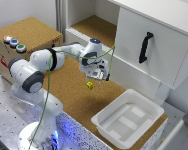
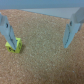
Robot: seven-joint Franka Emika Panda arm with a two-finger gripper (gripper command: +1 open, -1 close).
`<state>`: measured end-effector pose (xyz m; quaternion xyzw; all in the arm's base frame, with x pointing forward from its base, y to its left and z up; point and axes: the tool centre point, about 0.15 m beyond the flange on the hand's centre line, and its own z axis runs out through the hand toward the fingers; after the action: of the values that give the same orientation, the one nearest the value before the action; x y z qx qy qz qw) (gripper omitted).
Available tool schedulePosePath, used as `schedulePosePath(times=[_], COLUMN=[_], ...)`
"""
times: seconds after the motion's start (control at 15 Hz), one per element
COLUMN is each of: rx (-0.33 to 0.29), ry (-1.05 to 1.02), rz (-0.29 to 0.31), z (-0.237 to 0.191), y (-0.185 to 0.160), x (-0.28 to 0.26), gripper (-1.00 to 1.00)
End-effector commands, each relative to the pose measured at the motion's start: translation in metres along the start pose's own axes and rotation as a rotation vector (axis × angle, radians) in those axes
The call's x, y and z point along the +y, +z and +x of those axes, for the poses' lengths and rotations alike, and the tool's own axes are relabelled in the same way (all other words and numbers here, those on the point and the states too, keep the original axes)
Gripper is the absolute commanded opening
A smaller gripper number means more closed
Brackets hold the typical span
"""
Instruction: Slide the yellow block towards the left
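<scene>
At the cork desk's far left corner, a wooden box (image 1: 29,37) carries three coloured buttons (image 1: 14,43). Mid-desk, the small yellow block (image 1: 89,85) lies on bare cork (image 1: 69,95), well below the open gripper (image 1: 99,76). Near the right edge sits a white plastic tray (image 1: 128,119), below a white cabinet (image 1: 154,42).

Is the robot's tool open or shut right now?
Open. In the wrist view the tool shows two fingers spread apart, with the small yellow cube well below them, not gripped.
</scene>
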<state>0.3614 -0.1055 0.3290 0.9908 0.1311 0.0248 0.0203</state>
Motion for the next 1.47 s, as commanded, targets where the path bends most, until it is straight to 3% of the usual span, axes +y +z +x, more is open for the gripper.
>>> schedulePosePath(times=[0.0, 0.27, 0.47, 0.6, 0.8, 0.87, 1.4], rx=[0.027, 0.030, 0.069, 0.071, 0.072, 0.071, 0.097], ry=[0.085, 0.125, 0.111, 0.125, 0.133, 0.130, 0.125], rz=[0.090, 0.066, -0.005, -0.006, 0.052, 0.076, 0.023], z=[-0.002, 0.006, 0.017, 0.023, 0.043, 0.050, 0.080], y=[0.044, 0.070, 0.073, 0.083, 0.099, 0.101, 0.119], x=[0.013, 0.001, -0.010, -0.009, -0.008, -0.009, -0.007], gripper=[1.00, 1.00, 1.00, 1.00, 1.00, -1.00, -1.00])
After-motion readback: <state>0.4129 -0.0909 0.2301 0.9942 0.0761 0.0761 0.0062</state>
